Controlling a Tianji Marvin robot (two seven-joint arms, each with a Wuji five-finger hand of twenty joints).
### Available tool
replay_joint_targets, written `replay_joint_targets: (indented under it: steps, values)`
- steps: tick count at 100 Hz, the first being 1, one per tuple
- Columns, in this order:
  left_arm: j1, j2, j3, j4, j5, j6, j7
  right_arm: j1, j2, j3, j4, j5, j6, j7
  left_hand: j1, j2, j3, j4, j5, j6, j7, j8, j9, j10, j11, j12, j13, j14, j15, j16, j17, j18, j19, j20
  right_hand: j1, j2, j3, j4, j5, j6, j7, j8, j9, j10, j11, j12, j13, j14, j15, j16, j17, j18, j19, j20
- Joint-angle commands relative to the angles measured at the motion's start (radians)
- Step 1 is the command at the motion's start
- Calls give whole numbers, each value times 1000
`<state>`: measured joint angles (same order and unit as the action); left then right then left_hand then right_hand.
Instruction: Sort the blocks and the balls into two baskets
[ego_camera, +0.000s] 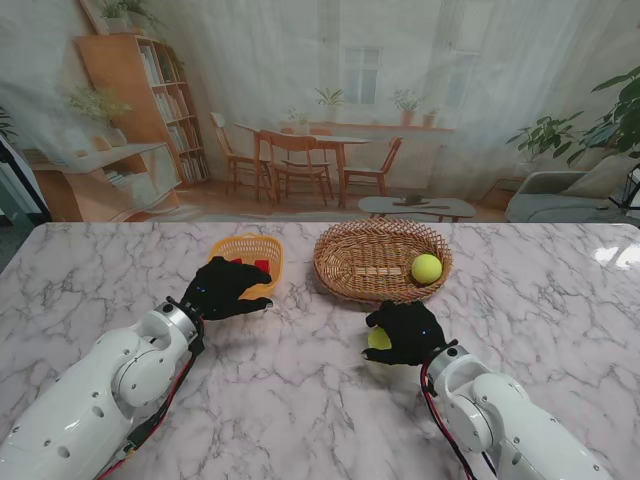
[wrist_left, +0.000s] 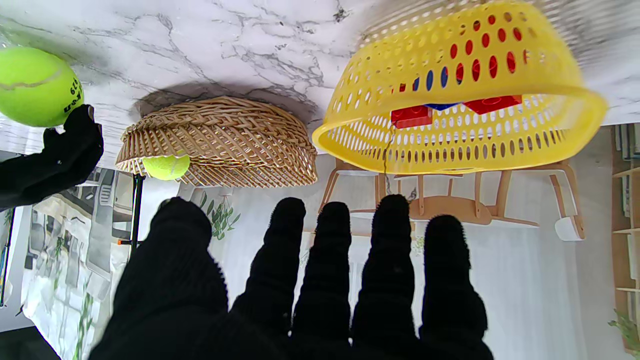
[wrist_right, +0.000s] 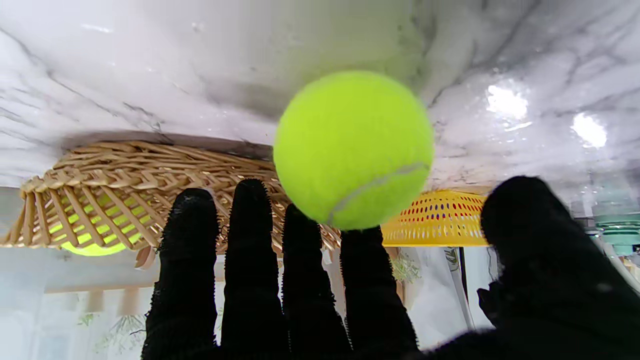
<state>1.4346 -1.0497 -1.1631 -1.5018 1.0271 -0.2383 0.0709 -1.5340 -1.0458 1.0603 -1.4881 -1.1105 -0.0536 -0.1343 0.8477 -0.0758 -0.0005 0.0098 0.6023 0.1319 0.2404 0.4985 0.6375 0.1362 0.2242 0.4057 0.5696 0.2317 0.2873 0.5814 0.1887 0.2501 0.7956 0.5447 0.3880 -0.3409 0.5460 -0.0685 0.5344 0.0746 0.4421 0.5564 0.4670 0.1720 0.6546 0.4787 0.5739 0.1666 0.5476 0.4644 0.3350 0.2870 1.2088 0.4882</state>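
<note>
The right hand (ego_camera: 405, 332) sits on the worktop (ego_camera: 300, 400) over a loose tennis ball (ego_camera: 379, 339), which peeks out at the hand's 9 o'clock side in the stand view. In the right wrist view the ball (wrist_right: 353, 149) lies just past the fingertips (wrist_right: 306, 225), between the four straight fingers and the thumb; the fingers are spread and not yet wrapped round it, so I judge the hand holds nothing. A ball has no long axis and points nowhere, so any approach angle serves. The wicker basket (ego_camera: 352, 275), with one ball (ego_camera: 427, 267) already inside, lies at about 12 o'clock from this hand, near it. The left hand (ego_camera: 228, 288) hovers with fingers extended and empty at the yellow basket (ego_camera: 246, 245), which holds red and blue blocks (wrist_left: 412, 116).
</note>
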Motion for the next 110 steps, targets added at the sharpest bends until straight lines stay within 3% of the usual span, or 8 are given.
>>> replay_joint_targets:
  steps: [1,17,29,44,57,86,96,110]
  values:
    - [-2,0,3,4,1,0,-9,6,2,-9,21,2,11,6,1,39,-21,-10,-7,11,7,-3,19,5,3,9,-7,11,22,4,-12,-8,19,5,-33,-20,38,14,2,12,10,20,-6,13,27,13,9,-2,61,16,11,-21,30,23]
    - [0,1,2,1,1,3,-16,27,1,-40,56,12,25,-1,0,39,-21,-10,-3,11,8,-3,20,4,2,9,-7,14,22,3,-12,-6,18,6,-40,-39,59,11,0,2,22,24,2,13,51,26,31,-15,145,62,57,-50,95,72]
    - [0,1,2,1,2,2,-16,42,-2,-60,80,25,35,-15,0,38,-21,-11,-2,13,8,-3,20,5,2,9,-6,13,22,3,-12,-5,18,6,-28,-109,110,8,6,-12,45,28,16,24,74,38,85,-23,227,102,162,-63,147,99]
    - [-1,1,2,1,2,3,-17,53,-8,-80,106,49,55,-35,0,38,-21,-11,-1,11,9,-3,20,7,1,9,-8,13,21,3,-12,-5,18,6,-27,-199,213,-6,24,-19,81,15,46,36,94,40,152,-33,292,130,266,-87,185,93]
    - [-1,1,2,1,3,3,-18,65,-7,-99,122,55,65,-29,0,38,-21,-11,4,10,11,-1,22,5,1,9,-6,14,22,3,-12,-5,18,6,-4,-222,258,-11,34,-18,102,6,61,35,108,43,184,-44,315,139,308,-104,198,85]
    - [-2,1,3,2,3,3,-19,80,-14,-121,142,78,75,-51,0,39,-21,-11,6,9,13,0,20,4,0,9,-8,12,21,3,-12,-6,18,6,181,-213,396,-16,83,-41,185,2,142,9,177,84,285,-89,398,165,420,-158,262,82]
    - [-1,1,2,2,3,4,-17,70,-17,-104,130,81,60,-70,0,38,-21,-11,9,8,14,0,21,5,1,9,-7,13,21,3,-12,-5,18,6,248,-219,391,-82,78,-54,284,-120,165,3,179,93,306,-94,400,160,440,-160,268,65]
    - [-2,1,3,3,3,4,-17,41,-18,-60,84,71,36,-80,-1,39,-21,-11,10,8,15,1,21,5,0,9,-6,12,21,3,-12,-6,18,6,286,-220,385,-105,83,-58,319,-135,178,1,180,94,318,-94,400,159,450,-161,269,63]
